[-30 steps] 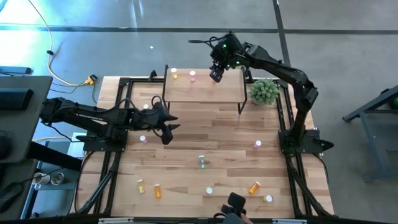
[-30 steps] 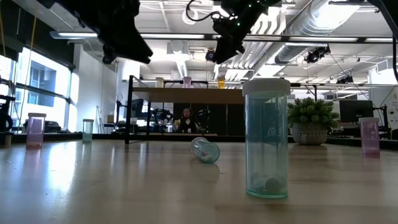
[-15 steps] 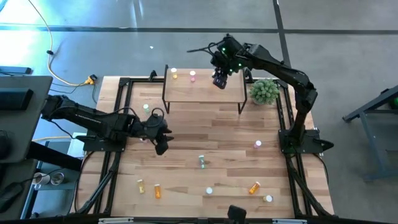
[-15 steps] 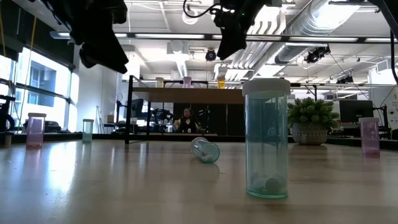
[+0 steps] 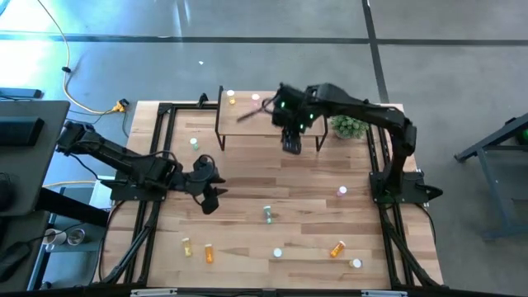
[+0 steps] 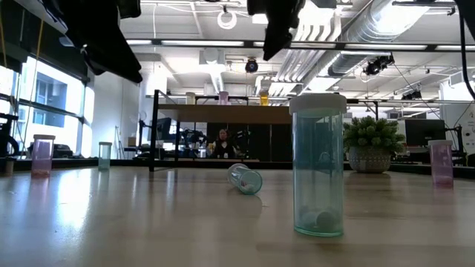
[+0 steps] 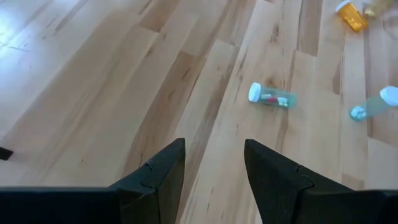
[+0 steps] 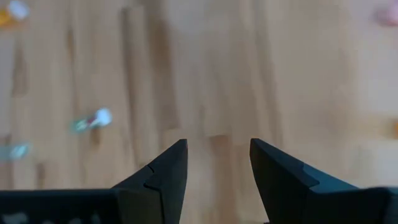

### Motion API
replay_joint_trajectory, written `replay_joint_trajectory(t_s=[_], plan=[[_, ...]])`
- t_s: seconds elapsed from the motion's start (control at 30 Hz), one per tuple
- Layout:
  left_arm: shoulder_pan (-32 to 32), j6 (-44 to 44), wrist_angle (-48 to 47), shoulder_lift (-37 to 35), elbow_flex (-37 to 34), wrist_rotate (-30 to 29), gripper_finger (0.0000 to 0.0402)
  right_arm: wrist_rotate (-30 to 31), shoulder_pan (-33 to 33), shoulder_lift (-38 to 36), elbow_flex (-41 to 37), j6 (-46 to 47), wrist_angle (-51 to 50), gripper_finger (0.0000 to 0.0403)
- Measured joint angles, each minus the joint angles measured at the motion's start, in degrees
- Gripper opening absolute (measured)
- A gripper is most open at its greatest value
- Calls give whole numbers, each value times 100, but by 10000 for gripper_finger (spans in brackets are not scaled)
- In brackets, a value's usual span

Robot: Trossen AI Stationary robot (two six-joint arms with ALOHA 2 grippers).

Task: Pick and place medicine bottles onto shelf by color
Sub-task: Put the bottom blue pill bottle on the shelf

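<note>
The shelf (image 5: 247,122) stands at the table's far side, with a yellow bottle (image 5: 231,98) and a pink bottle (image 5: 255,100) upright on it. In the low view an orange bottle (image 6: 263,96) also stands on it. A green bottle (image 5: 268,214) lies on its side mid-table and also shows in the left wrist view (image 7: 270,98). More bottles stand or lie near the near edge. My left gripper (image 5: 210,200) is open and empty over the table's left-middle (image 7: 214,146). My right gripper (image 5: 291,146) is open and empty just in front of the shelf (image 8: 217,146).
A green plant (image 5: 351,124) stands right of the shelf. A pink bottle (image 5: 341,191) stands at the right and a green one (image 5: 194,143) at the far left. Yellow (image 5: 186,246), orange (image 5: 209,253) (image 5: 337,247) and green (image 5: 277,252) bottles are along the near edge.
My right gripper has come away from above the shelf toward the table's near edge and now hangs over the tabletop in front of the shelf. My left gripper has moved toward the near edge. No bottle has moved.
</note>
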Motion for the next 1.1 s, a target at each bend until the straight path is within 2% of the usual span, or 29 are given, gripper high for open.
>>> replay_joint_trajectory(t_s=[0.13,0.27,0.67,0.9,1.1], plan=[[-63,0,0,0,0,-2,157,137,460,-48,-214,-8,-99,165],[-65,0,-1,0,0,-19,157,149,786,-277,-1033,146,84,165],[-61,-3,5,0,0,20,157,147,1693,-1450,-3519,837,1829,165],[-61,-2,4,0,0,106,157,147,2428,-2102,-4635,1646,2973,165],[-61,-4,10,0,0,159,157,143,3174,-2341,-5315,2197,4143,165]])
